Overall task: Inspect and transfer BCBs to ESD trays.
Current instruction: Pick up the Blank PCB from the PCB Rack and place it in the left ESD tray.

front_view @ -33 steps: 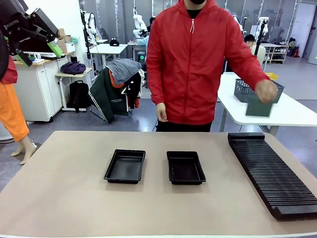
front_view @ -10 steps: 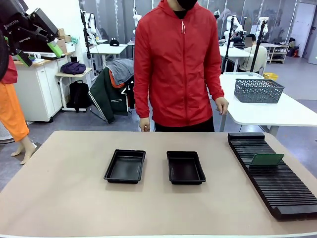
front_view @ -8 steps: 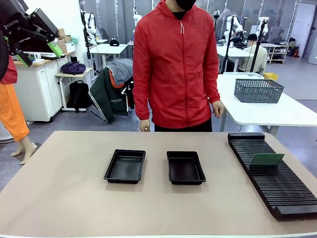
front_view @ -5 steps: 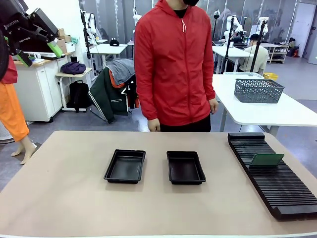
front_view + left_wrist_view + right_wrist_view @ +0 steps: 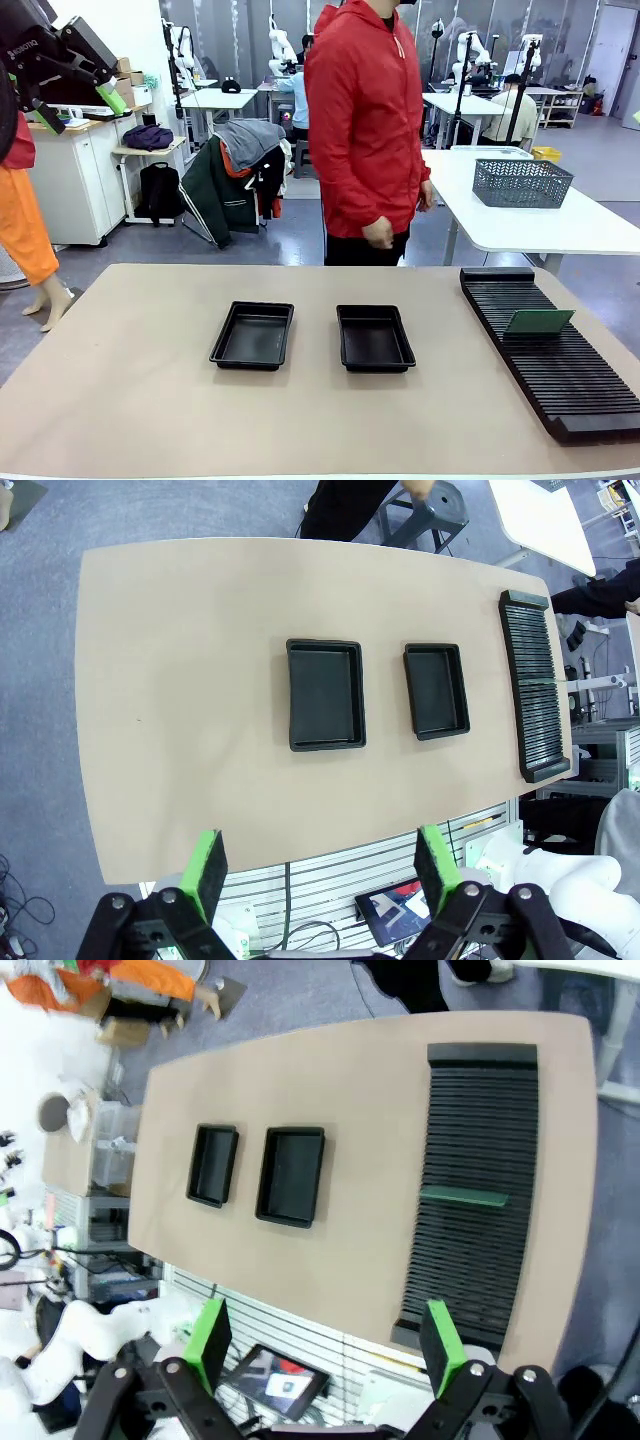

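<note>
The big tan table point(image 5: 120, 400) lies in front of you. A person point(image 5: 365, 130) in a red jacket stands at its far side, turned sideways, and the top of the front view cuts off the head. Both wrist views look down from high up and show you the whole table top, while the front view cuts off its near corners. The long black rack point(image 5: 555, 360) lies along the right side. The left gripper point(image 5: 320, 865) hangs high over the table with its green fingers spread wide, and the right gripper point(image 5: 325, 1345) is spread wide too. Near the middle sit the two ESD trays, the left tray point(image 5: 253, 335) and the right tray point(image 5: 374, 338), side by side and a little apart. One BCB point(image 5: 538, 321) stands on its edge in the rack, leaning a bit. In the right wrist view it is just a thin green line across the slots. In the left wrist view it is too small to make out.
</note>
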Tool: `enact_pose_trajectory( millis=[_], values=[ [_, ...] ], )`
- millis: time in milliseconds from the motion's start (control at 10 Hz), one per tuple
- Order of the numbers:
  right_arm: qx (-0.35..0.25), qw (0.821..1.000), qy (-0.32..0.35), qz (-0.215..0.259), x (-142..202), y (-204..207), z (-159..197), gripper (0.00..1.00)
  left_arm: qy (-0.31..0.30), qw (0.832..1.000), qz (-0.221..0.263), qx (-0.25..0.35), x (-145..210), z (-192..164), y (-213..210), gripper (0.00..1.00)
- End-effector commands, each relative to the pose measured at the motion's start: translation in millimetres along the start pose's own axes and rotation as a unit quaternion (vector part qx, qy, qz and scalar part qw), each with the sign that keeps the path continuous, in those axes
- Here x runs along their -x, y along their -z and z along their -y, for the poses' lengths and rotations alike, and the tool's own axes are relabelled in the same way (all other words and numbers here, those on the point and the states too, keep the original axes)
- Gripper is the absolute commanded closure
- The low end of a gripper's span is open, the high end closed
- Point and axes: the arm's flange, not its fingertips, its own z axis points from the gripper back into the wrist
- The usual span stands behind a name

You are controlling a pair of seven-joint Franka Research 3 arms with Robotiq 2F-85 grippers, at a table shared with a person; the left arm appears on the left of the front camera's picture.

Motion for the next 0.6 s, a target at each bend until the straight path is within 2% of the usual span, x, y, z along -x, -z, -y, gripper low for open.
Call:
enact_pose_trajectory(
  millis=[0, 200, 500],
  values=[
    [0.037, 0.997, -0.075, 0.000, 2, 17, -2, 0.00, 0.000, 1.000, -0.001, 0.000, 0, 1, 1, 0.00],
    [0.068, 0.983, -0.166, -0.023, 2, 34, -3, 0.00, 0.000, 1.000, -0.001, 0.000, 0, 1, 1, 0.00],
    [0.091, 0.950, -0.292, -0.061, 6, 63, 6, 0.00, 0.000, 1.000, -0.001, 0.000, 0, 1, 1, 0.00]
  ],
)
